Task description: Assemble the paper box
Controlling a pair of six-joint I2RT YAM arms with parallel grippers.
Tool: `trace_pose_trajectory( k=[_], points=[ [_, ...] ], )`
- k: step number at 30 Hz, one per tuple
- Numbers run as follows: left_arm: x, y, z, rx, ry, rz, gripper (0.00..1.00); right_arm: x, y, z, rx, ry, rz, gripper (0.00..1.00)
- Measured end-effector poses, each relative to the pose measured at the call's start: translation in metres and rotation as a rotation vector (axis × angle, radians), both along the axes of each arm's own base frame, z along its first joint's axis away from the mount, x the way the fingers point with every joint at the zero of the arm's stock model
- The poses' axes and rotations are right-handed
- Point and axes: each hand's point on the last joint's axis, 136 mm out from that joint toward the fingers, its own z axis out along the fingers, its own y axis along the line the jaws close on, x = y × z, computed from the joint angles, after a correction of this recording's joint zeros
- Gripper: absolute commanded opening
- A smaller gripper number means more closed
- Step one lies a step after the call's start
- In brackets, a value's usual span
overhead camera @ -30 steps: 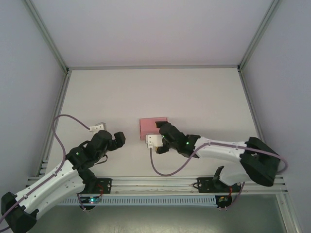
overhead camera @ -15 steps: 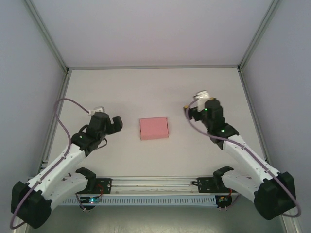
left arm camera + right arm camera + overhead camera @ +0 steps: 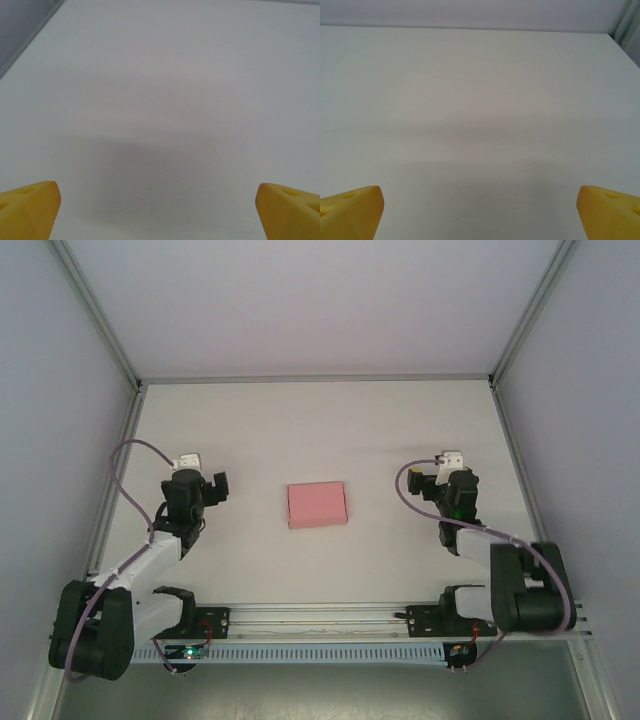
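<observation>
Two pincers, both mine, have pulled away from the paper box (image 3: pixel 317 504) within the last second. Then, my right pincer (image 3: pixel 447 480) was down at the box's near right corner and my left pincer (image 3: pixel 193 483) stood close on its left. Now each arm is folded back toward its own base, the left one well off to the left and the right one well off to the right. The box lies between them with bare tabletop (image 3: pixel 320 430) on every side.

Both pincers stand wide and carry nothing. In the left wrist view the yellow fingertips (image 3: pixel 30 207) sit at the two bottom corners with only plain white surface between them, and the right wrist view shows its fingertips (image 3: pixel 351 207) the same way.

The box itself has not shifted. It rests in the middle of the tabletop, a little nearer to me than to the far wall, as a small flat pink rectangle. From above I see no loose flap sticking out, though fine detail at its edges is too small to tell.

I judge from this that the folding is finished and the withdrawal is a return to rest. If so, nothing remains but to leave the box where it lies.
</observation>
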Motion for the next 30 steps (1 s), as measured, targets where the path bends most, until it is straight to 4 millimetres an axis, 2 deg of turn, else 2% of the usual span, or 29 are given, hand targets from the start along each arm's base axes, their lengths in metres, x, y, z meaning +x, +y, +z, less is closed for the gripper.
trace_pose_trajectory(
  k=[3,5,8,12,14,16,22,30],
  points=[
    [0.005,0.002,-0.016,0.017,-0.018,-0.012,1.0,-0.001,0.005,-0.01,0.012,-0.019,0.042,0.98],
    [0.007,0.001,-0.026,0.015,-0.016,-0.031,1.0,0.002,0.011,-0.01,0.021,-0.052,0.075,0.98],
    [0.013,-0.003,-0.025,0.008,-0.046,-0.066,1.0,0.004,0.014,-0.005,0.029,-0.071,0.104,0.98],
    [0.028,-0.006,-0.017,0.008,-0.126,-0.105,1.0,0.021,0.011,0.014,0.032,-0.117,0.107,0.98],
    [0.037,-0.006,-0.032,0.009,-0.122,-0.112,1.0,0.025,0.011,0.02,0.031,-0.133,0.108,0.98],
    [0.035,-0.002,-0.051,-0.009,-0.045,-0.115,1.0,0.026,0.011,0.02,0.033,-0.13,0.109,0.98],
    [0.056,0.01,-0.027,-0.023,-0.111,-0.089,1.0,0.025,0.012,0.017,0.035,-0.116,0.11,0.98],
    [0.056,0.01,-0.027,-0.026,-0.11,-0.088,1.0,0.025,0.012,0.016,0.035,-0.114,0.111,0.99]
  ],
)
